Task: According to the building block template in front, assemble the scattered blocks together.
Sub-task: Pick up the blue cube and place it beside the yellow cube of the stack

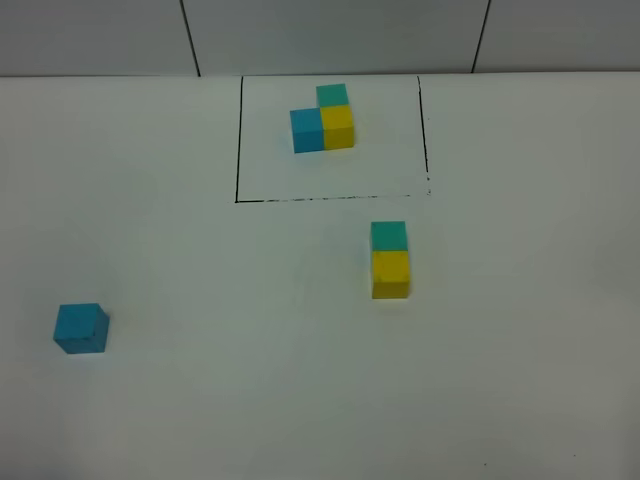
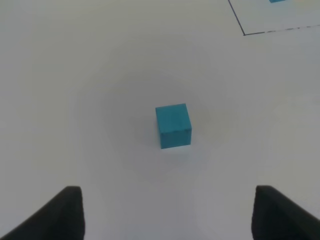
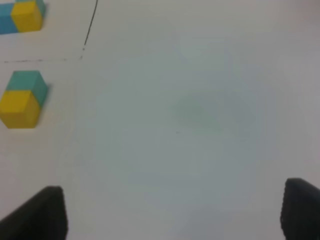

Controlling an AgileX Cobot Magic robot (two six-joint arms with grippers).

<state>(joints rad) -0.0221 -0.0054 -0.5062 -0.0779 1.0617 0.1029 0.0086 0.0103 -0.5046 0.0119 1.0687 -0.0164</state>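
The building block template (image 1: 324,120) sits at the back inside a thin black rectangle: blue, yellow and teal cubes joined in an L. Of the scattered blocks, the teal-green cube (image 1: 388,236) and the yellow cube (image 1: 390,274) lie touching in a line just in front of the frame's right part. They also show in the right wrist view, teal-green cube (image 3: 29,82) and yellow cube (image 3: 19,109). The sky-blue cube (image 1: 80,328) lies alone at the front left. My left gripper (image 2: 167,215) hangs open above and short of the sky-blue cube (image 2: 173,125). My right gripper (image 3: 172,215) is open over bare table.
The white table (image 1: 250,380) runs to a tiled wall (image 1: 330,35) at the back. A corner of the black frame line (image 2: 245,34) shows in the left wrist view. Neither arm appears in the high view.
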